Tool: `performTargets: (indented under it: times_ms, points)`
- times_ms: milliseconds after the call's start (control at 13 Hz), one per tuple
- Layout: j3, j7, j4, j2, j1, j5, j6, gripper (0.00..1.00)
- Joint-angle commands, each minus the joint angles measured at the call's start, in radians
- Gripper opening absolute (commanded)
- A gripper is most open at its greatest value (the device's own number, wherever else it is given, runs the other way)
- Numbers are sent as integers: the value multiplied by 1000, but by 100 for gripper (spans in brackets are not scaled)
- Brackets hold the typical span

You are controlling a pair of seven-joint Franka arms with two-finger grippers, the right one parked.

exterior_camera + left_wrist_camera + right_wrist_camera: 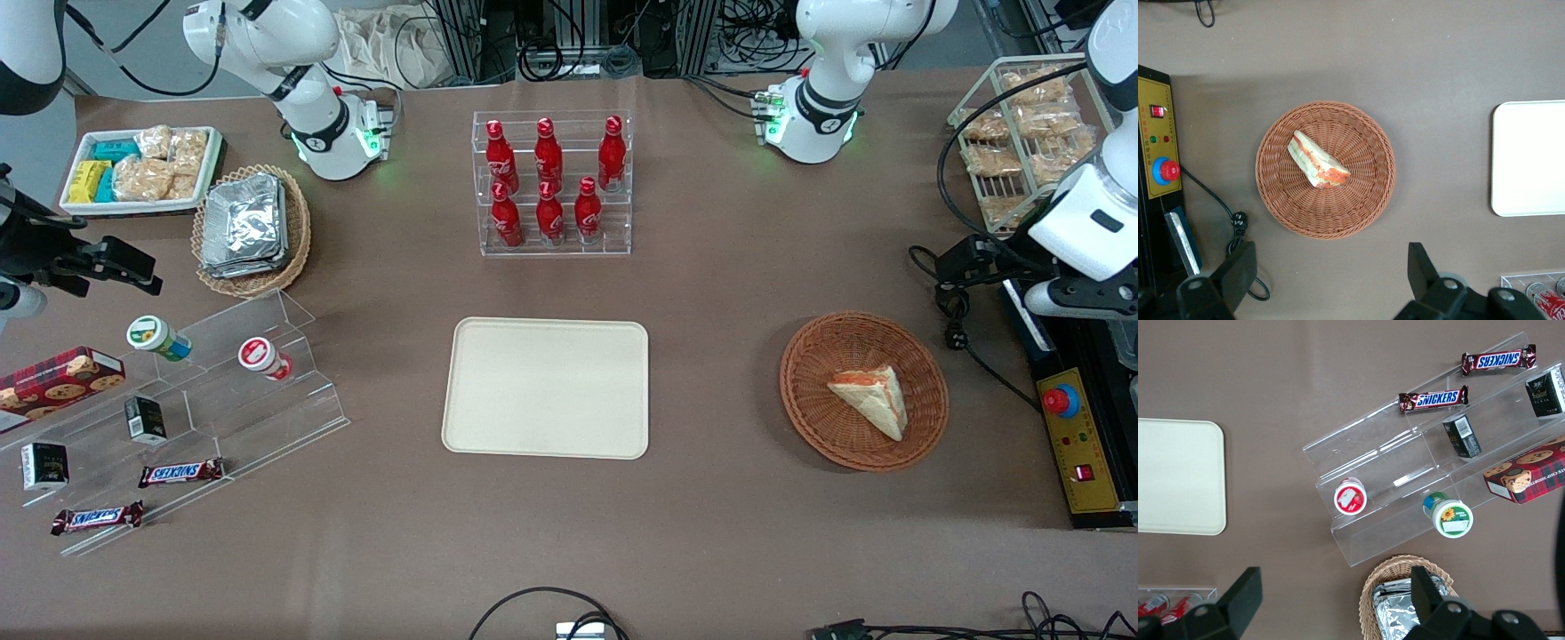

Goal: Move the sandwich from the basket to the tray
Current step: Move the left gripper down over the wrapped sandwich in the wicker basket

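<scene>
sandwich [870,398] sits in the basket [813,411], lying flat, orange-red filling edge facing the bottle rack end of the surface [711,533]. basket is toward the working arm's end, well apart from the tray [545,388]. tray is bare, mid-surface, nearer the front camera than the clear rack of red bottles [551,182]

gripper [1328,277] hangs high above the basket, fingers [1238,270] spread wide and released, nothing between them. wrist view looks straight down on basket [1365,200] and sandwich [1317,160], with the tray edge [1528,157] off to one side. no contact with sandwich or basket

yellow control box with red e-stop [1073,440] lies just beside the basket at the working arm's edge, black cable [973,351] running between them. wire rack of bagged snacks [1022,133] is farther from the camera on that same end
</scene>
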Motion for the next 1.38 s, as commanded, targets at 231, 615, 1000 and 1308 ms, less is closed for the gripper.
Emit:
performTargets:
  times_ms: [231,615,1000,1308]
  points:
    - [11,-84,9,46,-1,11,-30,100]
    - [52,-561,-296,33,6,14,266,100]
    - [68,-694,-529,83,7,2,592,100]
    - [68,-751,-573,224,7,-4,813,100]
